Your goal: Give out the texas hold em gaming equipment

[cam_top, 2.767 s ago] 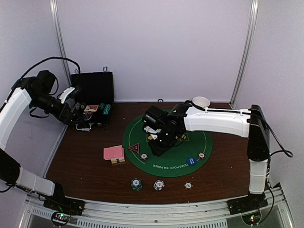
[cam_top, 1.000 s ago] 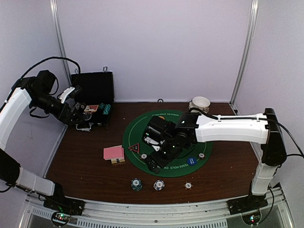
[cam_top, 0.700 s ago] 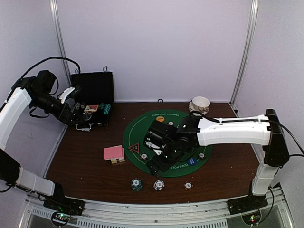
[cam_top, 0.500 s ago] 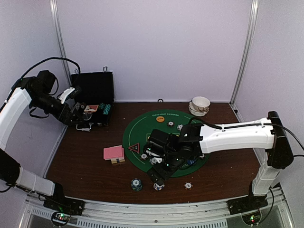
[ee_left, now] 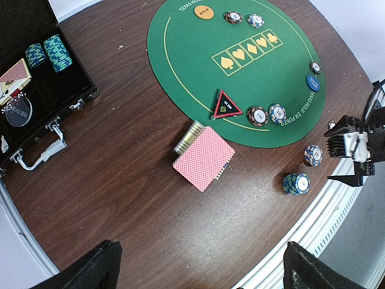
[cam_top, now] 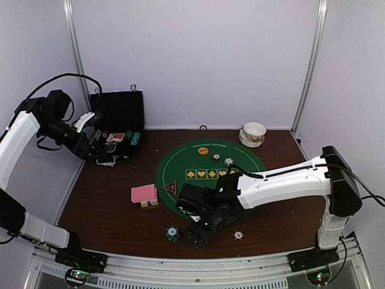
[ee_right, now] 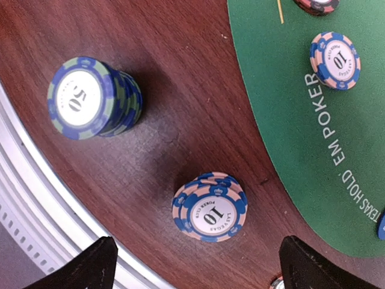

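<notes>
My right gripper [cam_top: 197, 233] hangs open near the table's front edge, over a short stack of blue-and-pink "10" poker chips [ee_right: 210, 208]. The stack lies between and just ahead of its spread fingers [ee_right: 195, 250], untouched; the top view hides it. A taller blue-green "50" stack [ee_right: 90, 99] [cam_top: 173, 233] stands to its left. Pink-backed cards [cam_top: 144, 193] [ee_left: 203, 158] and the red-black triangle marker [cam_top: 169, 187] sit at the green mat's [cam_top: 180, 161] left edge. On the mat lie the orange button [cam_top: 203, 150] and the blue button [ee_left: 314, 82]. My left gripper [cam_top: 99, 146] is open, high beside the case, holding nothing.
The open black case [cam_top: 117, 123] at the back left holds chips and cards. Stacked white bowls [cam_top: 253, 133] stand at the back right. A single chip [cam_top: 238, 235] lies right of my right gripper. The metal table rail [ee_right: 36, 198] runs close by the stacks.
My right arm has swung from the middle of the mat toward the front edge and lowered over the "10" chip stack. The left arm has not moved.
</notes>
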Action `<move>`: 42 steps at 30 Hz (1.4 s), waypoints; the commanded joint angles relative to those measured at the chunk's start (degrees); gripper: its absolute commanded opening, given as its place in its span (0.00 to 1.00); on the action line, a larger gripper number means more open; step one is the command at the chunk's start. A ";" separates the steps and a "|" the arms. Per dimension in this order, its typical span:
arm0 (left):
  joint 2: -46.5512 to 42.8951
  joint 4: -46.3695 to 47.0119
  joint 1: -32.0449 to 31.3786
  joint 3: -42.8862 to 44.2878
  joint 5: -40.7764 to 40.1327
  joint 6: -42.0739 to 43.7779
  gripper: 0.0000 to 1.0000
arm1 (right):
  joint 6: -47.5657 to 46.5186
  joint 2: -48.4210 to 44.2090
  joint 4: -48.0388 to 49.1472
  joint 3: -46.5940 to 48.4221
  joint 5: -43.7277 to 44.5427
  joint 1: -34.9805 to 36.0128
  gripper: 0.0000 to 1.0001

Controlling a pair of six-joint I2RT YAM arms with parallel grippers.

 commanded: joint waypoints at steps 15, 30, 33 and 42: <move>-0.39 -0.62 -0.34 2.25 0.98 0.12 0.97 | -3.66 8.98 2.13 1.78 -2.24 -2.65 0.78; -0.17 -0.73 -0.36 2.88 0.89 0.01 0.98 | -3.99 8.33 2.14 1.77 -1.62 -3.11 0.44; -0.06 -0.75 -0.31 2.97 1.01 -0.04 0.97 | -4.48 8.14 1.34 2.08 -1.25 -3.17 0.47; -0.04 -0.75 -0.34 3.06 0.89 -0.13 0.98 | -4.83 5.61 -0.19 2.48 -0.08 -3.12 0.61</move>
